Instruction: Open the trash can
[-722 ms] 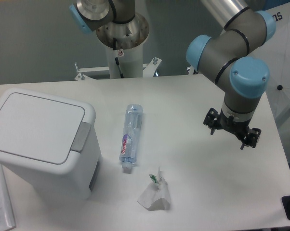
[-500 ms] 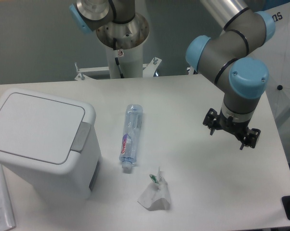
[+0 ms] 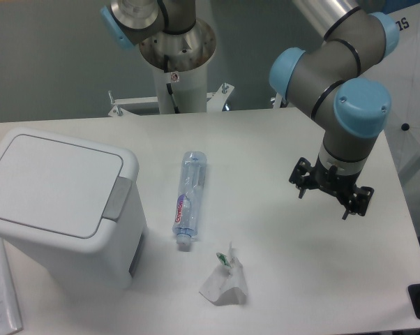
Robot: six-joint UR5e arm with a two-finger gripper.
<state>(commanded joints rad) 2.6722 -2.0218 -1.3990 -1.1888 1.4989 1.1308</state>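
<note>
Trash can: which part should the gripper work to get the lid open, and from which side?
Probably the grey push tab at the lid's edge nearest the bottle. The trash can has its lid flat and shut, so coming down from above onto the tab looks best. The gripper hangs open, apart, over the table's right side.

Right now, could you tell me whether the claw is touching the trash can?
Apart. The fixed camera shows the claw over the table's right side, with the bottle and bare tabletop between it and the trash can.

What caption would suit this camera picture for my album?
Robot arm's open gripper hovers over the table, far from the closed white trash can; bottle lies between.
</note>
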